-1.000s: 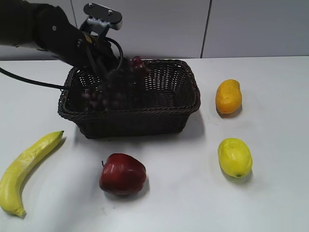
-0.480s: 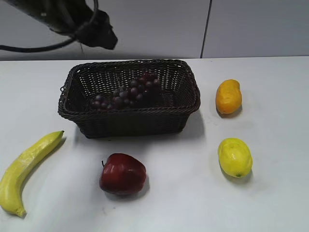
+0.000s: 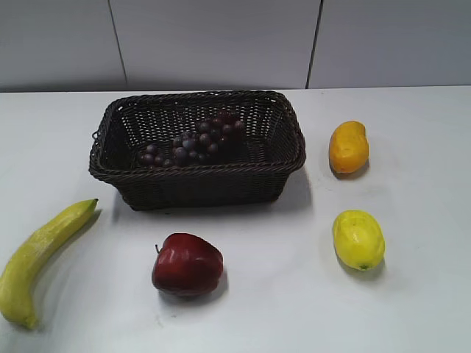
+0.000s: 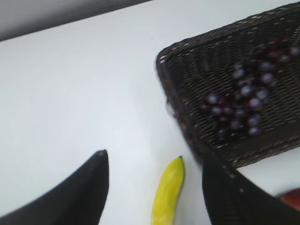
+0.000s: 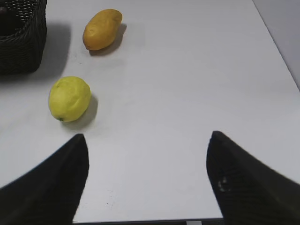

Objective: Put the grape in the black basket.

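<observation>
The dark purple grape bunch [image 3: 193,141] lies inside the black woven basket [image 3: 199,184] at the back middle of the table. In the left wrist view the grape [image 4: 246,101] rests on the basket's floor, inside the basket's rim [image 4: 176,91]. My left gripper [image 4: 154,161] is open and empty, high above the table to the left of the basket, with the banana below it. My right gripper [image 5: 147,138] is open and empty over bare table at the right. Neither gripper shows in the exterior view.
A yellow banana [image 3: 40,250] lies at the front left; it also shows in the left wrist view [image 4: 168,192]. A red apple [image 3: 187,265] sits in front of the basket. An orange mango [image 3: 348,146] and a yellow lemon [image 3: 358,239] lie at the right.
The left arm let go of the grape in the basket, rose up and left, and has left the exterior view. The grape now lies still in the basket.
</observation>
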You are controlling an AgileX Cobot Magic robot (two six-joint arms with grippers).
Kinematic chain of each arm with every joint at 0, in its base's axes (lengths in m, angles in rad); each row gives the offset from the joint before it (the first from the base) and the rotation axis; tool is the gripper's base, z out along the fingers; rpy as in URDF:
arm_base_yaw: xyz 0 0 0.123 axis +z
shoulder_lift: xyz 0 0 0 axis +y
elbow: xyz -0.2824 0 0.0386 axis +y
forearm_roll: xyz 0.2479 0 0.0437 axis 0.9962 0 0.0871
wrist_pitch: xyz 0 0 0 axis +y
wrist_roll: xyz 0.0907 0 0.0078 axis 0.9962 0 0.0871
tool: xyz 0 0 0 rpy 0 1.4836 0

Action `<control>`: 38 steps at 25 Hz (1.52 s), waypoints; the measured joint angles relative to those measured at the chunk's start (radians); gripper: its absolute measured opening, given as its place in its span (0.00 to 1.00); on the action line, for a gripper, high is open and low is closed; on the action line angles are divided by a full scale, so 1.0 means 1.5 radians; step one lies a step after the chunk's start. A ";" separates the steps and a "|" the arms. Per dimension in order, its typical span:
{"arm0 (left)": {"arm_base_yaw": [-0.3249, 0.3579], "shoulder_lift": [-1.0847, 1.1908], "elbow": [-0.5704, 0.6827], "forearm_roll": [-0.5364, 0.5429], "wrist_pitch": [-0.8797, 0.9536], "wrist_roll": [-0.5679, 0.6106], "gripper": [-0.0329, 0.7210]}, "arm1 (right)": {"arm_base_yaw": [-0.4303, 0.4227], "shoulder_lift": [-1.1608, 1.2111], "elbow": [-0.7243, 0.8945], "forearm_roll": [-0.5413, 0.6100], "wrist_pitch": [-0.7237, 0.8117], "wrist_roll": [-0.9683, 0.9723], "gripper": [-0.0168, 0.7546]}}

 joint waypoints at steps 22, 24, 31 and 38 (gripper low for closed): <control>0.112 -0.635 0.473 -0.085 0.010 -0.003 0.82 | 0.000 0.000 0.000 0.000 0.000 0.000 0.79; 0.112 -0.699 0.483 -0.081 0.033 -0.003 0.82 | 0.000 0.000 0.000 0.000 0.000 0.000 0.79; 0.112 -0.847 0.493 -0.049 0.107 -0.003 0.82 | 0.000 0.000 0.000 0.000 0.000 0.000 0.79; 0.112 -0.857 0.522 -0.049 0.113 -0.003 0.82 | 0.000 0.000 0.000 0.000 0.000 0.000 0.79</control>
